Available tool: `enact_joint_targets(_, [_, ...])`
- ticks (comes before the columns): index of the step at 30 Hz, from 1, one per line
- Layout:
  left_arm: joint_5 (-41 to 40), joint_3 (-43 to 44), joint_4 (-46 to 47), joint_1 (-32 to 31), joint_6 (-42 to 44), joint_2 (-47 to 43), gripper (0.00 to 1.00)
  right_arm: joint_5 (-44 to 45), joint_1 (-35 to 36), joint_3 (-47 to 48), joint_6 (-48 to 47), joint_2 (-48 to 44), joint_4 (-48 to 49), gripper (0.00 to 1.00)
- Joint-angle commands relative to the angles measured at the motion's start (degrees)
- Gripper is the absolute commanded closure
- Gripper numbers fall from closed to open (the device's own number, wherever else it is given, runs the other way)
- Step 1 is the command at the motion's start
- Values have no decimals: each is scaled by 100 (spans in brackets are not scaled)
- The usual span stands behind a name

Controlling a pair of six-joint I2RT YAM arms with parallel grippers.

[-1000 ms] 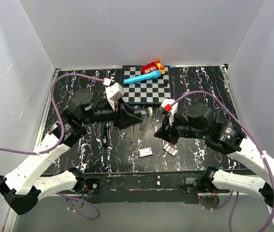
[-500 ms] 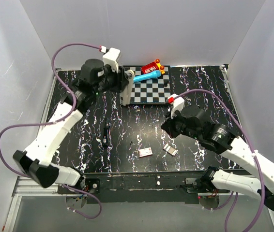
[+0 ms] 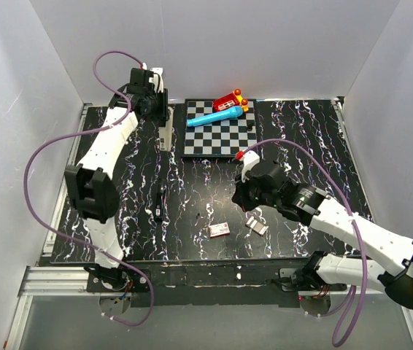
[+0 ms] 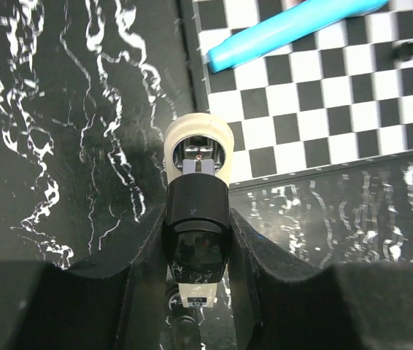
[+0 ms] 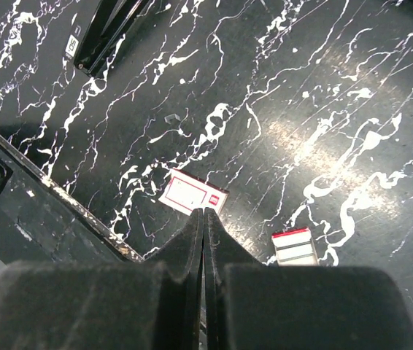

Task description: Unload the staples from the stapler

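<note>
My left gripper [image 3: 161, 111] is shut on the stapler [image 3: 166, 133], which hangs down from it over the back left of the table, just left of the checkerboard. In the left wrist view the stapler [image 4: 195, 157] shows end-on between my fingers [image 4: 147, 244]: a black body with a cream rounded end. The left gripper [image 4: 196, 240] grips its sides. My right gripper [image 3: 244, 198] is shut and empty above the table's middle right. In the right wrist view its closed tips [image 5: 203, 213] hover over a small pink-and-white box [image 5: 193, 195].
A checkerboard [image 3: 221, 135] at the back holds a blue marker [image 3: 217, 117] and a red toy [image 3: 230, 100]. A thin black stick [image 3: 160, 204] lies left of centre. The pink-and-white box [image 3: 219, 229] and a small open box [image 3: 257, 225] lie near the front.
My left arm has swung from the table's middle up to the back left, carrying the stapler with it. My right arm has shifted slightly left and stayed shut.
</note>
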Motion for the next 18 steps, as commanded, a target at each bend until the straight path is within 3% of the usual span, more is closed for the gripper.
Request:
enact_joint_targets(1, [-25,601,-505,184,16,553,100,-294,-6,-104,195,221,615,99])
enact_joint_targets(12, [-246,1199,-1042,316,192,1836,100,-857,-6,-236,353,749,887,99])
enact_joint_targets(18, [-456,1164,-946,325,157,2083,100,-936,-6,-350,388,785,984,99])
